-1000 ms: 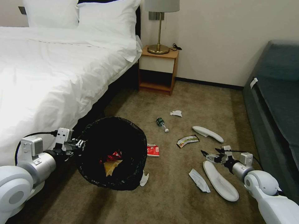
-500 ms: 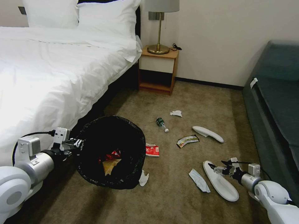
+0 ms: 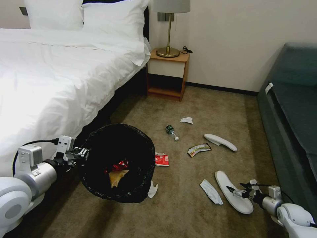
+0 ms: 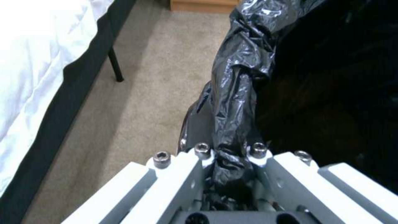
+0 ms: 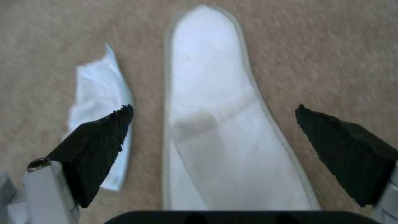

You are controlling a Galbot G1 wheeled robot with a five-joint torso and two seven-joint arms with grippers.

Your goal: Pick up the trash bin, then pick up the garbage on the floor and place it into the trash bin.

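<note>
Right gripper (image 3: 238,191) has dropped low over the near slipper (image 3: 232,191), fingers spread, seemingly about to grab, while left gripper (image 3: 76,154) pinches the trash bin (image 3: 117,162) rim.

No legible text, label, brand, number or sign in any view. Red snack wrapper (image 3: 161,160) on carpet beside trash bin (image 3: 99,185): white markings present, too small to read. Yellow-silver snack wrapper (image 3: 198,149) on carpet: dark print present, unreadable. Small green bottle (image 3: 171,131): label not resolvable. Wrappers inside bin: no characters distinguishable. White tag (image 3: 268,88) on sofa edge: blank as seen.
</note>
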